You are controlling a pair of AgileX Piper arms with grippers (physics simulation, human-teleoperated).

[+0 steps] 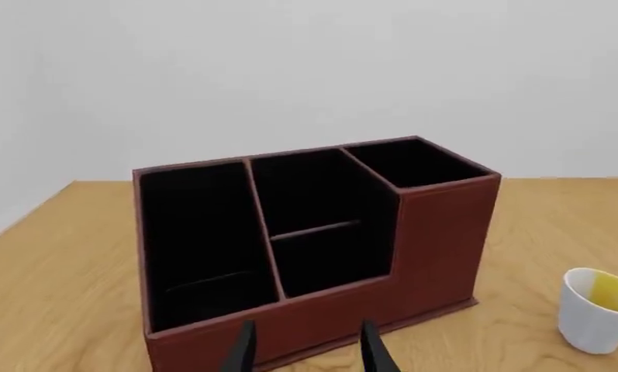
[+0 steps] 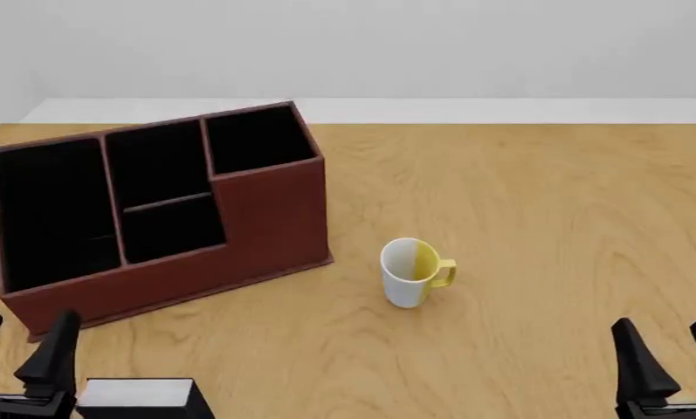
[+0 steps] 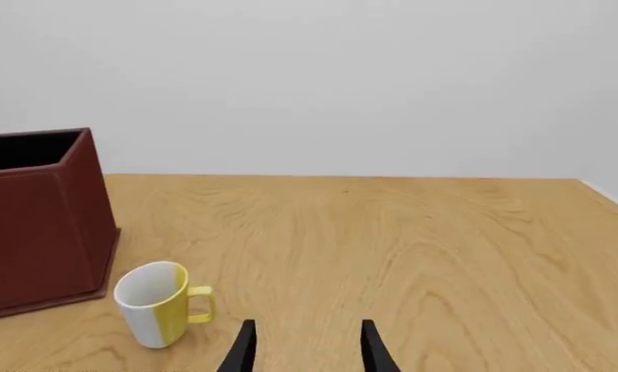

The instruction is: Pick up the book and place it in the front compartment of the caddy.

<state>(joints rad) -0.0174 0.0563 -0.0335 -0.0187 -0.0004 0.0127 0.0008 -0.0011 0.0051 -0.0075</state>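
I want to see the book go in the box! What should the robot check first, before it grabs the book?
1. Book reachable: ok, it lies at the table's near edge, right beside the left gripper.
2. Left gripper open and holding nothing: ok, fingers apart, nothing between them.
3. Right gripper out of the way: ok, open, far from the book.
4. Front compartment free: ok, only black lining shows inside.
5. Mug clear of the path: ok, it stands to the right of the caddy, apart from it.
6. Book's whole shape for a good grip: cannot tell, it is cut off by the picture's edge.
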